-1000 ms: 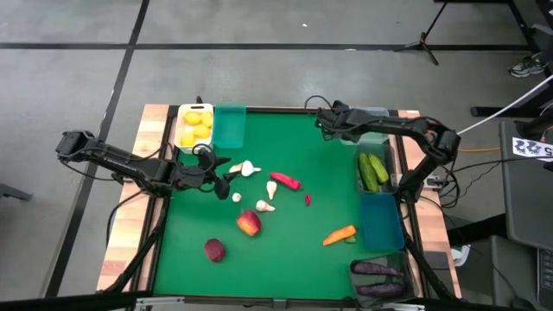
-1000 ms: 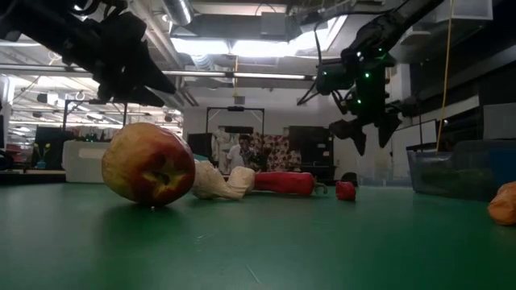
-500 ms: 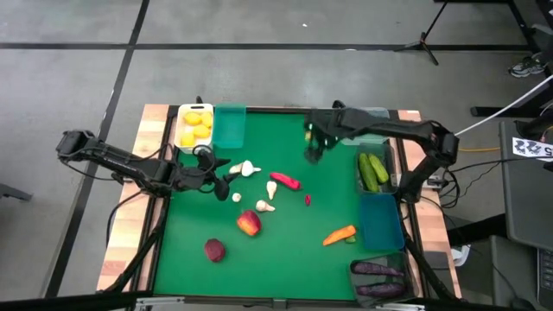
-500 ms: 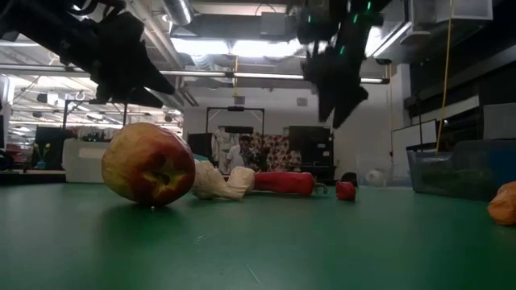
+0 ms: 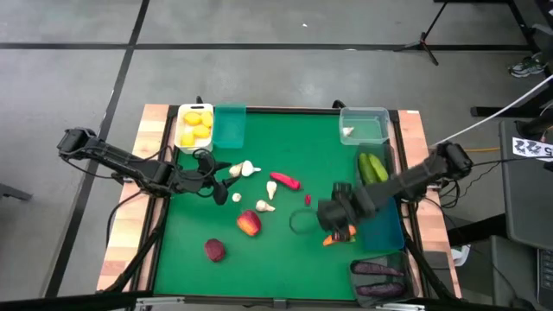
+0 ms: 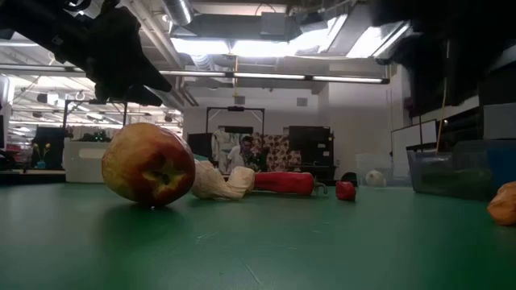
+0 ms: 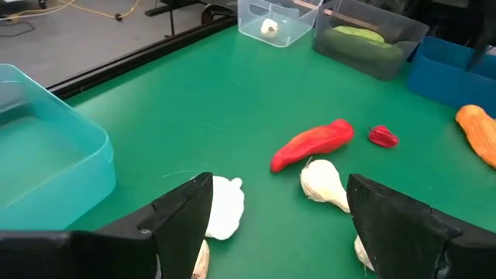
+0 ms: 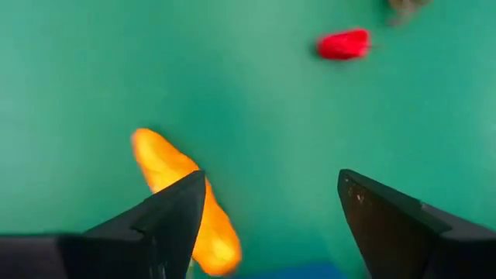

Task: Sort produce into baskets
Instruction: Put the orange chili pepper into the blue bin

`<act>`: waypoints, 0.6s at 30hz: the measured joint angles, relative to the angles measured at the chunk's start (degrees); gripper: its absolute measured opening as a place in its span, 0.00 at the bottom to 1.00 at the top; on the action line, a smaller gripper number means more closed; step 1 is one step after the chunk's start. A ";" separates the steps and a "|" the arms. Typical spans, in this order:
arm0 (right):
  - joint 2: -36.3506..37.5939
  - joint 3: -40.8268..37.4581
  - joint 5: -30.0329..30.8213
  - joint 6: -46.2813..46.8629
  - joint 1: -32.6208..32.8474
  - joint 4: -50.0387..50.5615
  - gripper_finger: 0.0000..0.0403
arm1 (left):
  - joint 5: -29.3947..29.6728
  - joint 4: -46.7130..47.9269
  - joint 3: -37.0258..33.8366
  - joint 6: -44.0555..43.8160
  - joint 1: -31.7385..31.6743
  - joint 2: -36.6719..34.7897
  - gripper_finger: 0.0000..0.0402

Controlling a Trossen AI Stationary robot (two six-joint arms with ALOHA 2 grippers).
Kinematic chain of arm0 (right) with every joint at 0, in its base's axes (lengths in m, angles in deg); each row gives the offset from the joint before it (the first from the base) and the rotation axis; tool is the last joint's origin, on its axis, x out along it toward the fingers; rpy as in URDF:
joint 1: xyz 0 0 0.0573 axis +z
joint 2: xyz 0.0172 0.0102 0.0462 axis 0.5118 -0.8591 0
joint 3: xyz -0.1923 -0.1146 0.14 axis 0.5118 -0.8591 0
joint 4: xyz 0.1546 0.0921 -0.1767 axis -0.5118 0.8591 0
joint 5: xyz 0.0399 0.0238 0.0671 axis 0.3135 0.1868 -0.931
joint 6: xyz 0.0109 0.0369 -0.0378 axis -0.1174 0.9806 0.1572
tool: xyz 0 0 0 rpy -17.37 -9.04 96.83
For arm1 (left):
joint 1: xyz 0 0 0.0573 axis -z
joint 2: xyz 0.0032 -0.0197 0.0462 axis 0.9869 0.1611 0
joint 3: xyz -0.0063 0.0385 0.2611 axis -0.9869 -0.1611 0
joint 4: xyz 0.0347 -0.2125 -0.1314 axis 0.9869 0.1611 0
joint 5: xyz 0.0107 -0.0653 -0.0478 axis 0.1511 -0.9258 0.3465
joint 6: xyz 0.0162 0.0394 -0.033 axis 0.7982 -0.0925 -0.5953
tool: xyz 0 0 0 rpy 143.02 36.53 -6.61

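Note:
Loose produce lies on the green mat: garlic bulbs (image 5: 246, 168), a long red chili (image 5: 285, 180), a small chili (image 5: 308, 199), a red apple (image 5: 249, 224), a darker apple (image 5: 214, 250) and an orange carrot (image 5: 344, 233). My right gripper (image 5: 335, 220) hangs open, pointing down, over the carrot (image 8: 182, 201), which lies under one finger; it touches nothing. My left gripper (image 5: 223, 183) stands open and raised at the mat's left, facing two garlic bulbs (image 7: 221, 217) (image 7: 325, 182). Lemons fill the white basket (image 5: 194, 127); the clear basket (image 5: 364, 125) holds a garlic bulb (image 5: 348, 132).
A teal basket (image 5: 230, 127) stands beside the white one at the far left. Along the right edge run a grey basket (image 5: 373, 170) with cucumbers, a blue basket (image 5: 381, 223) close to my right gripper, and a dark basket (image 5: 378, 278) with eggplants. Open mat lies at the near centre.
My right gripper has swung fast from the far edge beside the clear basket toward the near right, turning about as it went, and now hangs over the carrot. The garlic bulb in the clear basket, covered by the arm before, now shows. The loose produce has not moved.

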 joint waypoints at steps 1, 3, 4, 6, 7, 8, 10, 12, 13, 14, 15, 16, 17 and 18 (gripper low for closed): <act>0.00 -0.64 1.05 1.16 1.64 -1.39 0.73 | 0.00 0.00 0.00 -0.01 0.00 0.00 0.72; 0.02 -1.83 2.95 3.02 4.48 -3.68 0.73 | 0.04 0.00 0.00 -0.01 0.00 0.00 0.72; 0.02 -2.43 3.72 4.24 5.43 -4.86 0.73 | 0.04 0.00 0.00 -0.01 0.00 0.00 0.72; -0.37 -3.87 5.17 6.22 6.68 -7.60 0.73 | 0.04 0.00 0.00 -0.03 0.00 0.00 0.72; -0.54 -4.72 6.07 7.09 7.00 -9.37 0.73 | 0.04 -0.02 0.00 -0.16 0.00 0.00 0.72; -0.87 -5.60 6.45 7.37 7.12 -10.98 0.73 | 0.07 0.00 0.00 -0.34 0.00 0.00 0.72; -2.05 -6.71 3.32 7.36 6.95 -13.15 0.73 | 0.07 -0.04 0.00 -0.61 0.00 0.00 0.72; -3.56 -7.55 -0.99 7.22 6.95 -12.06 0.73 | 0.09 -0.04 0.00 -0.76 0.00 0.00 0.72; -4.23 -7.83 -2.23 7.20 6.96 -12.05 0.73 | 0.09 -0.02 0.00 -0.76 0.00 0.00 0.72; -4.86 -7.99 -2.91 7.19 6.98 -12.36 0.73 | 0.09 0.10 0.00 -0.74 0.00 0.00 0.72; -5.41 -8.19 -3.55 7.15 6.98 -12.73 0.73 | 0.09 0.14 0.00 -0.72 0.00 0.00 0.72; -6.10 -8.39 -4.13 7.07 6.98 -12.71 0.73 | 0.11 0.14 0.01 -0.74 0.00 0.00 0.72; -6.89 -8.50 -4.68 6.98 6.98 -12.52 0.73 | 0.11 0.39 0.00 -0.74 0.00 0.00 0.72; -7.69 -8.50 -5.59 6.87 6.98 -12.57 0.73 | 0.13 0.85 0.00 -0.76 0.00 0.00 0.72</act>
